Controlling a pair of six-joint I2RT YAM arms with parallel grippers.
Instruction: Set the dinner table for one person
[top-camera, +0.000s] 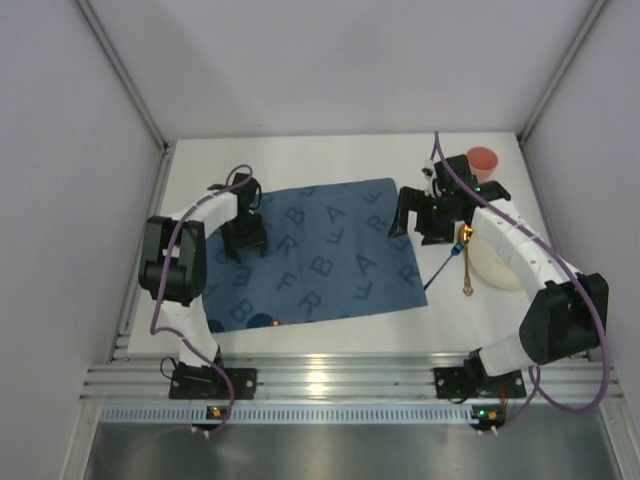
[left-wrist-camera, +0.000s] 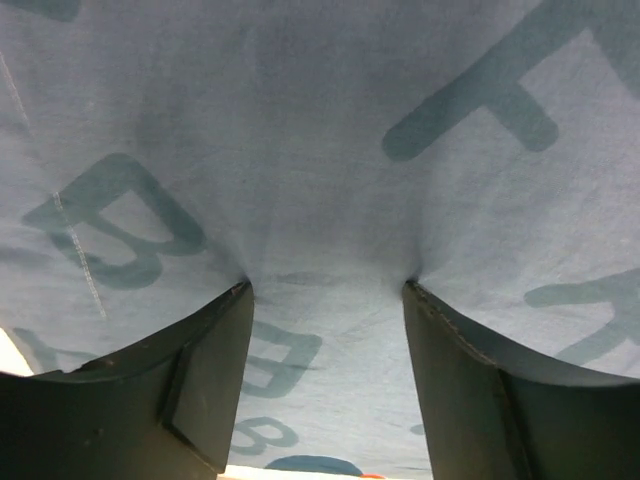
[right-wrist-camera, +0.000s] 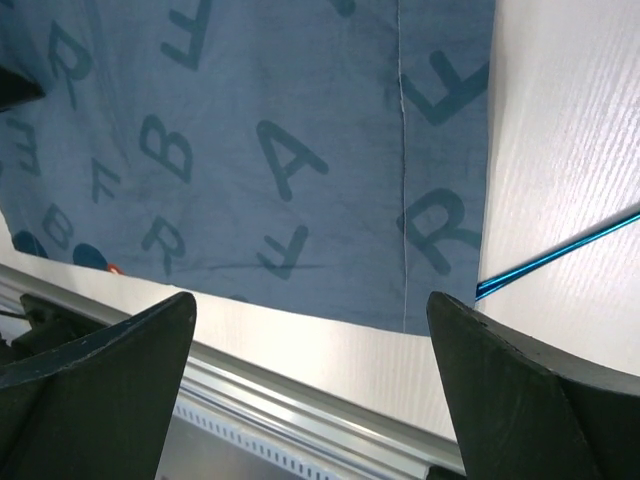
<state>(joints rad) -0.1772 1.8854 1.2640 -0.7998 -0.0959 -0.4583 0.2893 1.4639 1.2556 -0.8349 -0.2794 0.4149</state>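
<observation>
Nearest the lens in the left wrist view, the left pincer (left-wrist-camera: 328, 285) has its two dark fingers apart. Their tips press down on the dark blue lettered placemat (left-wrist-camera: 330, 130), and the cloth puckers faintly between them, but they are not clamped on it. The right pincer (right-wrist-camera: 311, 300) is also wide apart and holds nothing. It hangs over the placemat's right edge, where the cloth gives way to the white tabletop (right-wrist-camera: 560, 120). From above, the tabletop fills the frame inside its silver rail, and the placemat lies spread, slightly askew, across its middle. That looks to me like the only step under way. The pink cup (top-camera: 483, 158) stands at the upper right corner. The pale dish (top-camera: 488, 268), a gold utensil (top-camera: 466, 262) and a thin blue stick-like utensil (top-camera: 440, 268) are gathered on bare tabletop right of the cloth, none of them on it. The dish would have to go onto the placemat, with the cutlery beside it and the cup near. The right arm covers most of the dish, so I cannot tell plate from bowl. The gold piece is too small to call fork or spoon. A small round blue and orange thing (top-camera: 266, 321) at the placemat's lower edge cannot be made out.
</observation>
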